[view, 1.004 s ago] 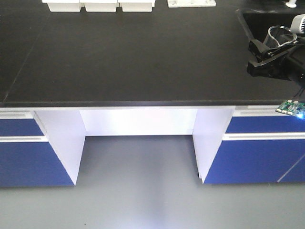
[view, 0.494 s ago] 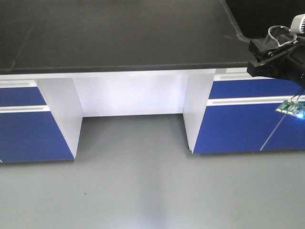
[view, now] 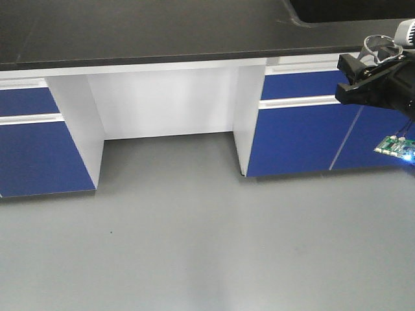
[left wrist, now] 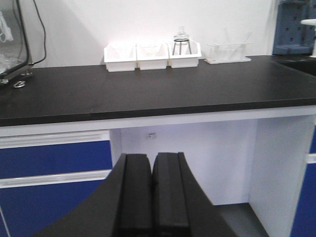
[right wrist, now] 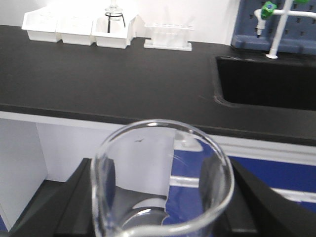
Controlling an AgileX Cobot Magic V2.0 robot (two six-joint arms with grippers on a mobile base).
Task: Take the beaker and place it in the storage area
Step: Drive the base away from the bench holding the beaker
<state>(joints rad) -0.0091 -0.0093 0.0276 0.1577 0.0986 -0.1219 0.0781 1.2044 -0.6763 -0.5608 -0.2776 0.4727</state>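
Beaker (right wrist: 160,177) stands upright in the right claw (right wrist: 164,212), which grips it by its sides, in the air and off the table (view: 130,32). Over the last second the table has slid up and away in the front view and floor (view: 207,246) now fills its lower half. The base is backing off, so I judge the carry has begun. No storage area shows yet. The right wrist view shows the sink (right wrist: 266,79) and trays (right wrist: 74,29) beyond the claw. Only the left wrist view shows the left claw (left wrist: 153,197), closed and empty.
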